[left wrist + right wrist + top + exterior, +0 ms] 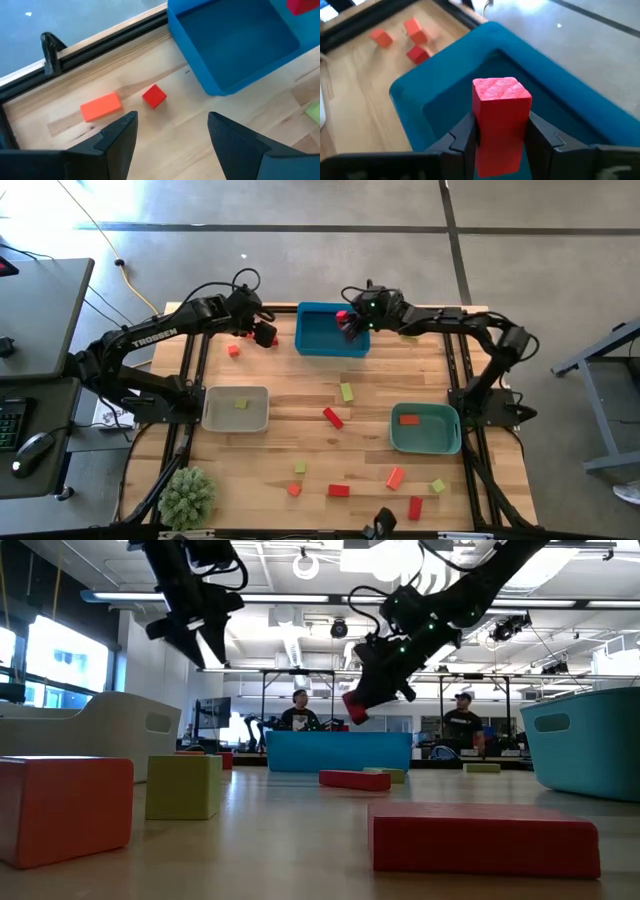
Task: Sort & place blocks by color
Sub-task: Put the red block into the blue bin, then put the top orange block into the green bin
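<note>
My right gripper [350, 321] is shut on a red oblong block [501, 107] above the blue tray [332, 330], and it also shows in the low view [360, 700]. My left gripper [172, 125] hangs open over the table's far left part [262, 333]. Below it a red cube [154, 96] and an orange-red block [100, 106] lie flat on the wood. A yellow-green block [241, 405] lies in the beige tray [212, 415], and an orange-red block [408, 419] in the teal tray [447, 442]. Several red, orange-red and yellow-green blocks lie about the table's middle and near part [339, 490]. My right gripper pinches the red block between its two fingers, on two opposite long sides [479, 132]. The block's free end [500, 89] sticks out past the fingertips. The fingers slant down from the table's right side. The block is lifted clear above the blue tray's hollow [445, 107] and is tilted.
A fuzzy green plant ball [188, 497] sits at the near left corner. The beige tray stands left of centre and the teal tray right of centre, with a strip of bare wood between them [300, 395]. Two people [300, 712] stand in the room behind the table.
</note>
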